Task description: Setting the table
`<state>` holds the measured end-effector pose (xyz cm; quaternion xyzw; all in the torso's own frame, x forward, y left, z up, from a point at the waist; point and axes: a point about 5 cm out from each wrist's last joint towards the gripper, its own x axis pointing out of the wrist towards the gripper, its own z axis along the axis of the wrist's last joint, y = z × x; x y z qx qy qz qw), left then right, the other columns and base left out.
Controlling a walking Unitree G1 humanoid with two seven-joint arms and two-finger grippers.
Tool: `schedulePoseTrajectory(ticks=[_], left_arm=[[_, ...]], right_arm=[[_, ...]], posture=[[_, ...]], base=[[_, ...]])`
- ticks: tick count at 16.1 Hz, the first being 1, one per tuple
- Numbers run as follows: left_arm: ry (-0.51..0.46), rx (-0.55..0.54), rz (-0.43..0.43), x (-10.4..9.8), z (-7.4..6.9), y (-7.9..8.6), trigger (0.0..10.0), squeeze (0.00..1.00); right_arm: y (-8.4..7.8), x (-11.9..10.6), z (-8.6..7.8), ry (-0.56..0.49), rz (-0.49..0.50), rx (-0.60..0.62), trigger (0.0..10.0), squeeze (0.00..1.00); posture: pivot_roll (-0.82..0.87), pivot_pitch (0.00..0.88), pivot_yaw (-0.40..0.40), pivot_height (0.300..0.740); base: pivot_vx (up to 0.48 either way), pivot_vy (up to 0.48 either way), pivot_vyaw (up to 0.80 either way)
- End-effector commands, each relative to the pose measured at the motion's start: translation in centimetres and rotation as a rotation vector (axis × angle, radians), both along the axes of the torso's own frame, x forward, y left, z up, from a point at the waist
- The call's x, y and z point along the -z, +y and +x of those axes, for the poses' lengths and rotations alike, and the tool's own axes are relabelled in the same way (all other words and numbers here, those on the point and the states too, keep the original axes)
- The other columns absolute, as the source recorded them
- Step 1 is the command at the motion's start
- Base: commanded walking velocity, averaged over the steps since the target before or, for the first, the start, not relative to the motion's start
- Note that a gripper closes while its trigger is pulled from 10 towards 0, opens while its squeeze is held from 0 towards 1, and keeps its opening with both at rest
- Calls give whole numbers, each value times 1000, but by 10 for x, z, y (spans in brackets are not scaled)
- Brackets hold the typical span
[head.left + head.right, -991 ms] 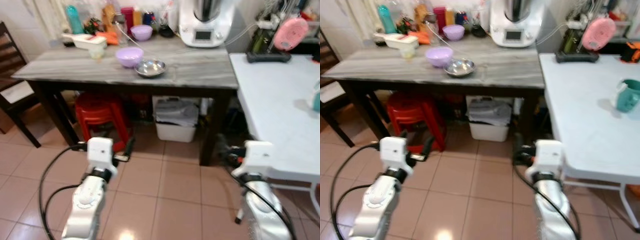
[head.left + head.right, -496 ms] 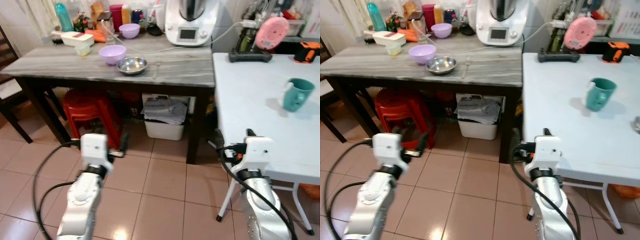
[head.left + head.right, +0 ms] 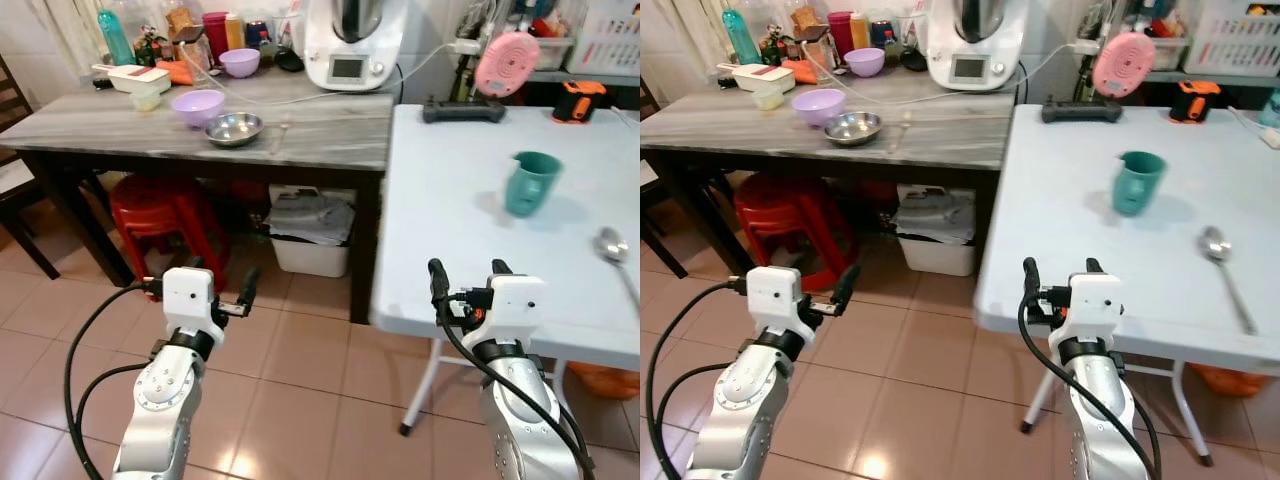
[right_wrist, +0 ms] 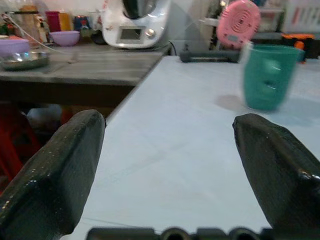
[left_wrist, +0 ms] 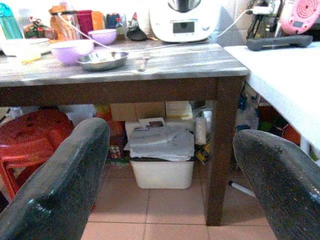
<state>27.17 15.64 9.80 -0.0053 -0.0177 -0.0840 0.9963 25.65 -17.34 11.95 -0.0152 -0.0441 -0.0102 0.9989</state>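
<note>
A teal mug (image 3: 528,182) stands on the white table (image 3: 450,210) at my right, and a metal spoon (image 3: 612,245) lies nearer its right side. On the grey wooden table (image 3: 320,135) to the left sit a steel bowl (image 3: 233,128), a purple bowl (image 3: 197,103) and a smaller purple bowl (image 3: 240,62). My right gripper (image 3: 468,275) is open at the white table's front edge, facing the mug (image 4: 267,76). My left gripper (image 3: 220,278) hangs open and empty over the floor, facing the wooden table and the steel bowl (image 5: 102,60).
A red stool (image 3: 160,215) and a white bin (image 3: 310,240) sit under the wooden table. A white kitchen machine (image 3: 350,40), bottles and a cable crowd its back. A pink round device (image 3: 508,62) and an orange tool (image 3: 578,100) stand behind the mug. A dark chair (image 3: 15,190) is far left.
The camera has swung to the right, so the spoon has come into view. Both grippers stay open and empty.
</note>
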Motion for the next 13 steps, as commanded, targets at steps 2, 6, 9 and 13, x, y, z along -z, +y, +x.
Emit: schedulePoseTrajectory(ticks=[2,6,9,13], left_arm=[[-5,22,-6,-2,2,-5,10000,0],[-4,24,-14,-1,3,-8,10000,0],[-6,28,-16,-1,4,-9,10000,0],[-8,33,-18,-1,6,-10,10000,0]], right_arm=[[-3,-4,1,-11,-5,14,10000,0],[-4,-4,2,-12,-10,11,10000,0],[-3,-5,3,-12,-9,11,10000,0],[-3,-5,4,-14,-5,11,10000,0]], posture=[[-62,0,78,740],[-66,0,74,740],[-68,0,74,740],[-70,0,76,740]], base=[[0,-476,0],[0,-474,-509],[0,-475,-504],[0,-478,-244]])
